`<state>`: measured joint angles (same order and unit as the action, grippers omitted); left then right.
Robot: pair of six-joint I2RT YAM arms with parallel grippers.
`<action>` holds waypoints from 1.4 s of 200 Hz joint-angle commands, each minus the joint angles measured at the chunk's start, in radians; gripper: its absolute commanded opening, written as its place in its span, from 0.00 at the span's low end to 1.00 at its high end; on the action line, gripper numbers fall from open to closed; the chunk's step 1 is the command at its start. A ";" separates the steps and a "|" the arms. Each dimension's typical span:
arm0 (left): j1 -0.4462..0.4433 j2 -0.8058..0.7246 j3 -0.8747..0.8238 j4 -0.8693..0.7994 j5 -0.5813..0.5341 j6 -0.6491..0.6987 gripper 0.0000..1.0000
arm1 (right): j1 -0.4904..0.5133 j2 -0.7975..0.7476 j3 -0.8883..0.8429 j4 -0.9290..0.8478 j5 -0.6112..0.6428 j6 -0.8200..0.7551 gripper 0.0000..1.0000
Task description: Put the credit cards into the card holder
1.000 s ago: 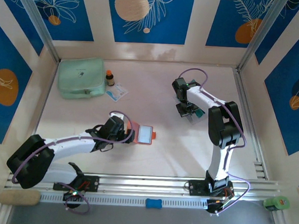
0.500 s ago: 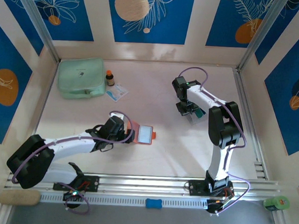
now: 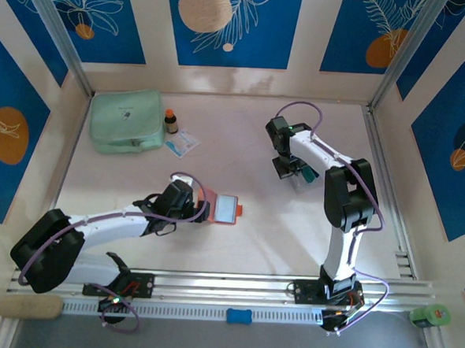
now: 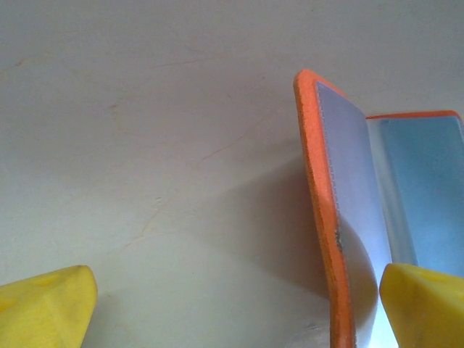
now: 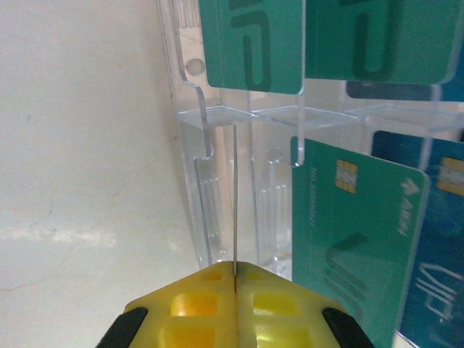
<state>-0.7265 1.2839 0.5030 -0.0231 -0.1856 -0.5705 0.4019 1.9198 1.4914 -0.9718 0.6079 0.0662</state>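
Observation:
The orange-red card holder (image 3: 226, 208) lies open mid-table, pale pockets up. In the left wrist view its orange flap (image 4: 317, 181) stands on edge between the fingertips of my open left gripper (image 4: 235, 304), close to the right fingertip (image 4: 424, 301). In the top view the left gripper (image 3: 204, 210) sits at the holder's left side. My right gripper (image 5: 235, 279) is shut on a thin credit card seen edge-on (image 5: 235, 203). Behind it a clear stand (image 5: 192, 145) holds a teal card (image 5: 355, 246), a green card (image 5: 250, 43) and a blue card (image 5: 438, 283). In the top view the right gripper (image 3: 290, 169) hangs beside the stand (image 3: 306, 177).
A mint-green zip pouch (image 3: 125, 120) lies at the far left, with a small brown bottle (image 3: 170, 121) and a white-and-blue packet (image 3: 181, 142) beside it. Blue patterned walls enclose the table. A metal rail (image 3: 233, 286) runs along the near edge.
My right gripper has shifted slightly at the stand, with the card in it. The left arm and card holder have not moved.

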 commanded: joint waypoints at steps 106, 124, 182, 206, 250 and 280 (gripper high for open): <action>0.011 -0.048 0.244 -0.227 -0.034 0.163 1.00 | 0.077 -0.355 0.035 0.094 -0.457 0.245 0.00; 0.011 -0.005 0.300 -0.283 -0.056 0.209 1.00 | 0.057 -0.446 -0.092 0.222 -0.597 0.383 0.00; 0.012 0.076 0.359 -0.355 -0.122 0.304 1.00 | -0.028 -0.665 -0.624 0.819 -0.917 0.789 0.00; 0.012 0.111 0.359 -0.344 -0.124 0.305 1.00 | -0.021 -0.656 -0.752 0.972 -0.958 0.865 0.00; 0.012 0.154 0.346 -0.333 -0.139 0.296 1.00 | 0.053 -0.610 -0.869 1.147 -0.946 0.902 0.00; 0.012 0.151 0.315 -0.330 -0.149 0.280 1.00 | 0.113 -0.553 -0.892 1.215 -0.913 0.908 0.00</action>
<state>-0.7238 1.4311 0.8330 -0.3378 -0.3061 -0.2859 0.4778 1.3277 0.6220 0.1173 -0.3035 0.9463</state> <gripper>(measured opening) 0.997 0.060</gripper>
